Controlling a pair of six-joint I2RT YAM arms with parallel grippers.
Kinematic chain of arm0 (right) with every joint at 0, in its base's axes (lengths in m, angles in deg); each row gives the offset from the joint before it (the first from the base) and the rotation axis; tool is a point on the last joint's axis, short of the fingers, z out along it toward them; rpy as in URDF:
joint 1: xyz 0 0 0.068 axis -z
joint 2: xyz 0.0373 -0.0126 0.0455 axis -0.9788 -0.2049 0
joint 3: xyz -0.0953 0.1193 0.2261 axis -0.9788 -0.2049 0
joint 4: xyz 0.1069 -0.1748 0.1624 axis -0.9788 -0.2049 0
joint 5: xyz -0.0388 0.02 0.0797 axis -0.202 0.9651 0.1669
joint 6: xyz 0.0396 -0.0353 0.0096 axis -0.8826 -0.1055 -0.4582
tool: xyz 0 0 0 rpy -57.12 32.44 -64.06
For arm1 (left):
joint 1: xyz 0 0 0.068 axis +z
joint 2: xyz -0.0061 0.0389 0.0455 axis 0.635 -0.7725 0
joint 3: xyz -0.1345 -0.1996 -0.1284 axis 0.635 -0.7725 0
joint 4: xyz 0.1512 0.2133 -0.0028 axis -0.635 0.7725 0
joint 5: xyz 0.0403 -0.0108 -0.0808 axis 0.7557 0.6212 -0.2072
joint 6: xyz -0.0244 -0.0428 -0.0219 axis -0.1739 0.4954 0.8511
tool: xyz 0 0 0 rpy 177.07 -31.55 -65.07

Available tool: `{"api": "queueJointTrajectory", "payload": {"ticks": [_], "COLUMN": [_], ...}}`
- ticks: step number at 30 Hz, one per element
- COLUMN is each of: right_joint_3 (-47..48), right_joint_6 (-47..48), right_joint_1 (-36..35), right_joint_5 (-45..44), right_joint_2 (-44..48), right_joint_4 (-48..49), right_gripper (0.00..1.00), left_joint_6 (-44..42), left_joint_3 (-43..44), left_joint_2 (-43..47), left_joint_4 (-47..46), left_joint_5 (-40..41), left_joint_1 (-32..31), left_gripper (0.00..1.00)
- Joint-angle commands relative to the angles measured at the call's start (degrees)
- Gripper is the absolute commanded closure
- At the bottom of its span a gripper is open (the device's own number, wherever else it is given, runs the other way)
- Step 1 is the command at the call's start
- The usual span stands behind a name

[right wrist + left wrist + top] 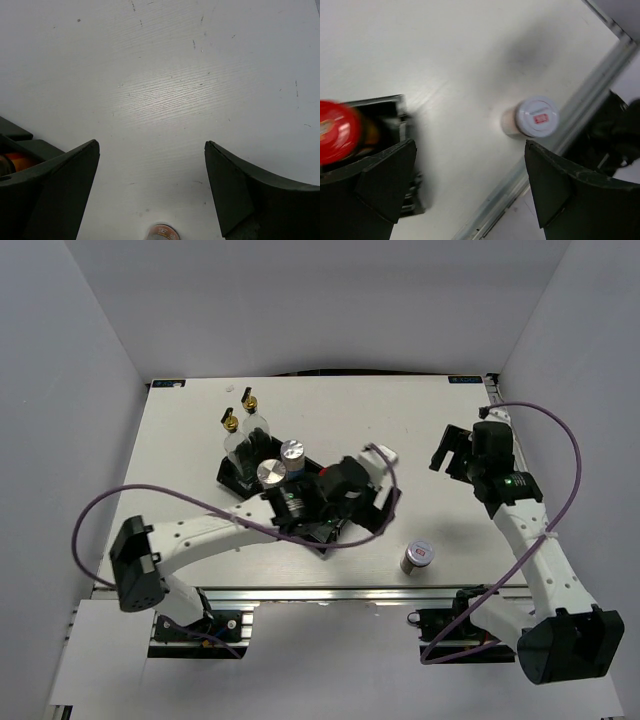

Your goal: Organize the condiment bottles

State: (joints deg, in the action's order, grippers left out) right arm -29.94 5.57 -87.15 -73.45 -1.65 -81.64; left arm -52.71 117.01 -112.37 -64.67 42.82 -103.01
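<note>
Stray shaker jar [417,556]: upright on desk, near right, well apart from tray [232,478] | judged light, rigid, slick; grasp body below lid | left gripper [470,145], right gripper [151,145]: both spread, empty.

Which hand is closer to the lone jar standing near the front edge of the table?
Left. The left hand hangs open just behind the jar, to its left; the right hand is open farther back, toward the table's right side.

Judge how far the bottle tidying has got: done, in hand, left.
Done: two glass bottles, two silver-lidded jars and a red-lidded jar stand in the black tray. In hand: nothing; left gripper and right gripper are open, empty. Left: one lone jar stands outside the tray.
</note>
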Motion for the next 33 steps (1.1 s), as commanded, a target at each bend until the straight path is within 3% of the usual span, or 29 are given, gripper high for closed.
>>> {"api": "queueJointTrajectory", "payload": {"ticks": [1, 7, 17, 33], "right_joint_3": [0.32, -0.2, -2.93, -3.8], "right_joint_6": [1.31, 2.97, 6.4, 6.76], "right_joint_1": [0.36, 0.53, 0.45, 0.45], "right_joint_5": [1.64, 2.7, 7.71, 7.18], "right_joint_2": [2.56, 6.16, 11.53, 12.32], "right_joint_4": [-1.95, -3.01, -1.78, -1.17], "right_gripper": [0.1, 0.11, 0.11, 0.1], "left_joint_6": [-6.14, -9.31, -10.98, -13.71], "left_joint_3": [5.66, 9.98, 12.17, 18.77], "left_joint_2": [-4.87, -13.84, -21.14, -30.29], "left_joint_4": [-3.64, -2.94, -5.23, -0.4], "left_joint_5": [-9.22, -12.91, -21.89, -19.52], "left_joint_1": [-3.55, -6.54, -7.16, -9.09], "left_gripper": [0.02, 0.02, 0.02, 0.02]}}
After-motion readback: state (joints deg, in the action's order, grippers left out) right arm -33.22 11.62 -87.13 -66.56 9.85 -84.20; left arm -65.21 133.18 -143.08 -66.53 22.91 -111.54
